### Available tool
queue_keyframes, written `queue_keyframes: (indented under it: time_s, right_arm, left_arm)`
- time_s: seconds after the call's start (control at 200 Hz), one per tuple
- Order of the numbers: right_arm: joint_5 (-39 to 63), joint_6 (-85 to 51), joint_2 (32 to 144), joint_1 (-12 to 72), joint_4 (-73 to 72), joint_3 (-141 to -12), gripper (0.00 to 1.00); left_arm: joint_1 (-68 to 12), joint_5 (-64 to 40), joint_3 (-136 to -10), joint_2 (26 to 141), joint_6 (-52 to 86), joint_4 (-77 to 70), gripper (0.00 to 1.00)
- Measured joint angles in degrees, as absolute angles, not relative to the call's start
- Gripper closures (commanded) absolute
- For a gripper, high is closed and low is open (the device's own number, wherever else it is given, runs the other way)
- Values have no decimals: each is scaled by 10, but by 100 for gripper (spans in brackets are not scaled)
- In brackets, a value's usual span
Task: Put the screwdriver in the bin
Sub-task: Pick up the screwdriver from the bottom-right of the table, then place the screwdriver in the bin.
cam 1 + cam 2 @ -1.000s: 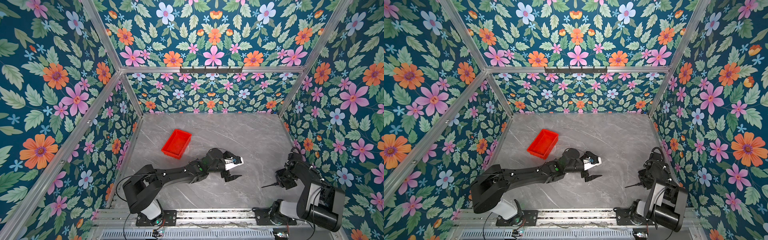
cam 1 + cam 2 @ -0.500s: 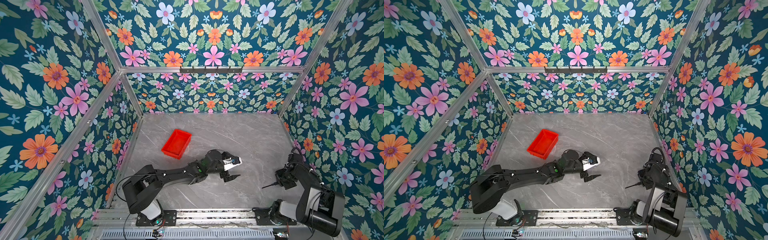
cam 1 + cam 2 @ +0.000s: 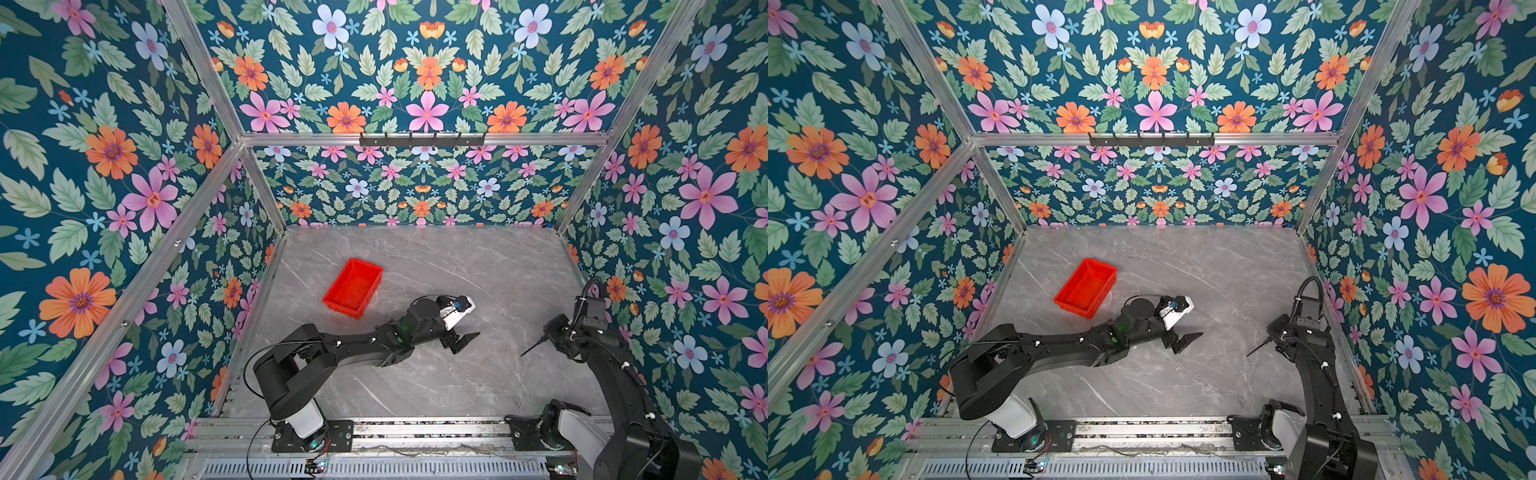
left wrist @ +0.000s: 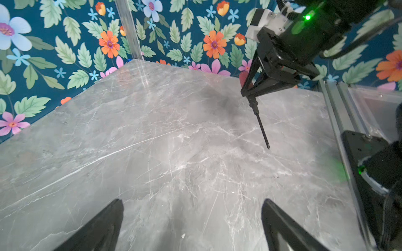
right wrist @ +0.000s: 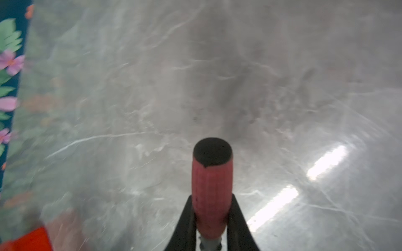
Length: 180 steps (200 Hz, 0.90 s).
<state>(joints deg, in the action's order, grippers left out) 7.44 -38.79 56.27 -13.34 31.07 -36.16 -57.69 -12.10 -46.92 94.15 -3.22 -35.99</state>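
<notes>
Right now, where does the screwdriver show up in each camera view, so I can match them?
Top view: screwdriver right of centre, lower half; only the black shaft shows.
Top view: screwdriver in nearly the same spot, slightly further left.
Left wrist: screwdriver shaft slants down out of the right gripper.
Right wrist: screwdriver handle close up between the jaws.
Shared landmark: the right gripper, shut on it in all four.

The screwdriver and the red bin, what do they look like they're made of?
The screwdriver handle looks like matte pinkish-red rubber or soft plastic, finely ribbed, with a dull black end cap; its thin shaft is dark, probably black-finished metal. The bin is likely moulded plastic: uniform red, slight sheen, thin rim.
</notes>
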Motion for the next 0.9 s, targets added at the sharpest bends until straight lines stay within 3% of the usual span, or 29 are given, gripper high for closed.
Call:
queue_keyframes:
  time_s: [0.44, 0.9]
  right_arm:
    - [136, -328, 615, 69, 147, -442, 100]
    - [298, -279, 652, 99, -18, -471, 100]
  left_arm:
    - [-516, -150, -368, 953, 197, -623, 0]
    - [-500, -198, -371, 963, 256, -708, 0]
